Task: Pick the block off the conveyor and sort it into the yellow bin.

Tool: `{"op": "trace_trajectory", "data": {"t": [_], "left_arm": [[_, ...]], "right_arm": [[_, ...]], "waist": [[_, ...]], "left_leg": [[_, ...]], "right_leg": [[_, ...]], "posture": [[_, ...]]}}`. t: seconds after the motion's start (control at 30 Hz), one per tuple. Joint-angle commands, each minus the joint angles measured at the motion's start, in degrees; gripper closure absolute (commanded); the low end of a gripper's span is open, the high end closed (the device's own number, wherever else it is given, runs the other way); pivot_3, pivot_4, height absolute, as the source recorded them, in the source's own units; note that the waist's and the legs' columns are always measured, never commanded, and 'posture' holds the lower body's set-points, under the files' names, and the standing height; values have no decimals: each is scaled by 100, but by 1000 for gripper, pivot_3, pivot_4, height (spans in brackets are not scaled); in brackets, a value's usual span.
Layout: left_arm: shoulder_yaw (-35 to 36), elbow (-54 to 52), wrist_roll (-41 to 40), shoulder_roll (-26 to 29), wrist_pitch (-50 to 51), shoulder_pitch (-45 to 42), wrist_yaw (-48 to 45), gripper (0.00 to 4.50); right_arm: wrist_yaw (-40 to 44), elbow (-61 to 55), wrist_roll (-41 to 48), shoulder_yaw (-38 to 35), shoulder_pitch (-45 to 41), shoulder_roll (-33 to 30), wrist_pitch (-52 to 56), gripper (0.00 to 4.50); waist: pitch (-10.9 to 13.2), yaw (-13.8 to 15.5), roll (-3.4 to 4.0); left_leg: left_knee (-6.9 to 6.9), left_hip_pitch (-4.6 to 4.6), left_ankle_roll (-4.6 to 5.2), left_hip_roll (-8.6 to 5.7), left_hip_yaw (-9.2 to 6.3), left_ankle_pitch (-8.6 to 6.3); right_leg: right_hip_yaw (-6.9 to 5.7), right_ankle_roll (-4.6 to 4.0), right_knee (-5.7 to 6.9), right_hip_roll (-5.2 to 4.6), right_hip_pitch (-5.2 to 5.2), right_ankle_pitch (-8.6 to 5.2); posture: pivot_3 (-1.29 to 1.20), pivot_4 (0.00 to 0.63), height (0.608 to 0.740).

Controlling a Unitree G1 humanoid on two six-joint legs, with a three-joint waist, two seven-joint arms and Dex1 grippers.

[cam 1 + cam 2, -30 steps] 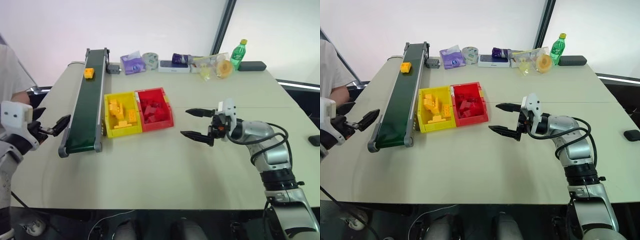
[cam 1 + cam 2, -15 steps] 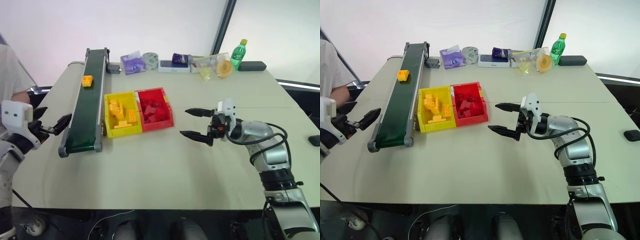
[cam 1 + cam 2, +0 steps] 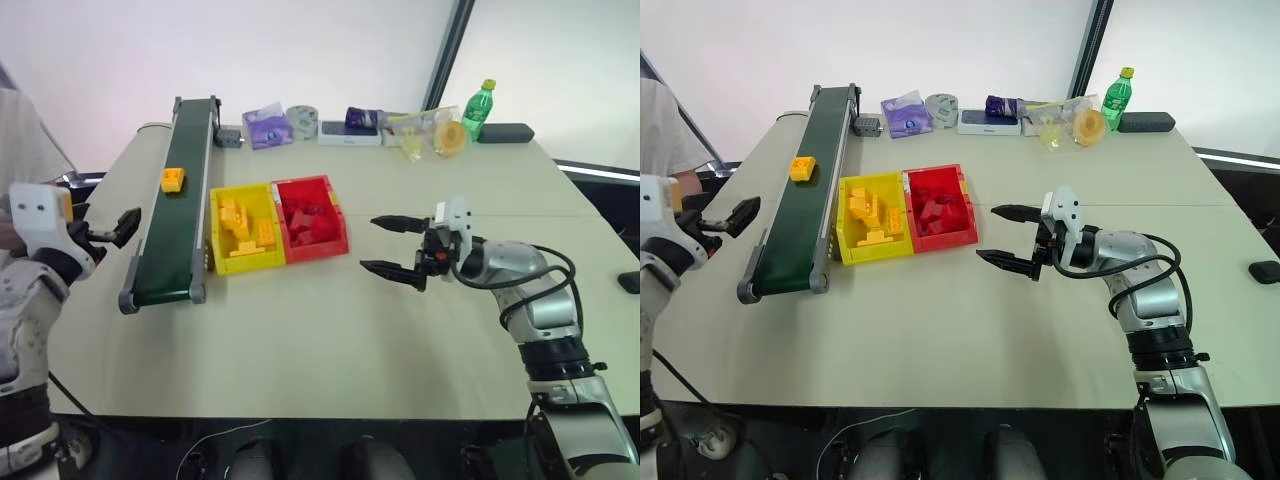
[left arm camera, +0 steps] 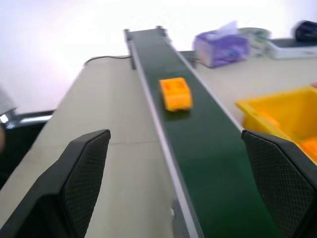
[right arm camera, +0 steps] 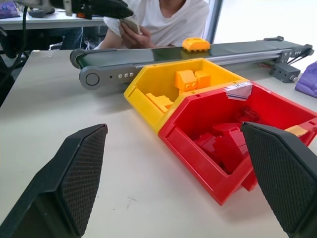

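The orange-yellow block rides on the dark green conveyor, about a third of the way along from its far end. My left gripper hangs open just left of the belt, nearer to me than the block. In the left wrist view the block lies ahead, up the belt, between the spread fingers. Right of the belt stands the yellow bin, holding several yellow bricks. My right gripper hovers open and empty over the table, right of the bins and pointing toward them.
A red bin of red bricks is joined to the yellow bin's right side. A purple pack, a tape roll, a green bottle and other items line the far edge. A person sits beyond the table's left edge.
The block has travelled along the belt toward the near end. My left gripper has risen, rolled and moved forward beside the belt. The right arm has stayed still.
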Motion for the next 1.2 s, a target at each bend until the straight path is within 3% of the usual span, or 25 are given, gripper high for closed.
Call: {"op": "trace_trajectory", "data": {"t": [0.03, 0.37, 0.93, 1.03, 1.17, 1.2], "left_arm": [[-63, -178, -53, -241, 371, -308, 502, 30], [-567, 73, 269, -220, 993, -703, 753, 30], [-641, 170, 203, -314, 1622, -959, 576, 30], [-711, 107, 263, -383, 1651, -852, 608, 826], [-586, 69, 234, -465, 1608, -965, 647, 2907], [-592, 64, 228, -441, 1622, -960, 611, 3201]], "right_arm": [[5, -221, 61, -80, -156, -31, -39, 0], [-11, -234, 54, -59, -148, -11, -29, 0], [-78, -365, 86, -120, 14, -46, -4, 0], [-83, -369, 86, -135, 10, -58, -10, 0], [-82, -348, 71, -134, 11, -55, -32, 0], [-82, -343, 68, -134, 10, -54, -37, 0]], "waist": [[0, 0, 0], [0, -8, -1], [0, -3, -1], [0, -1, -1], [0, 6, -1], [0, 5, -1]], "left_leg": [[0, 0, 0, 0, 0, 0], [2, 0, -1, -1, 0, 1], [3, 0, -2, -2, 0, 1], [3, 0, -2, -2, 0, 1], [4, 0, -2, -2, 0, 1], [4, 0, -2, -2, 0, 1]], "right_leg": [[0, 0, 0, 2, 0, 0], [0, 0, 0, 5, 0, 0], [0, 0, 0, 5, -1, 0], [0, 0, 1, 5, 0, 0], [0, 1, 1, 4, 0, 0], [0, 1, 1, 4, 0, 0]], "posture": [[0, 150, 740], [0, 150, 740], [0, 150, 740], [0, 150, 740], [0, 150, 740], [0, 150, 740]]}}
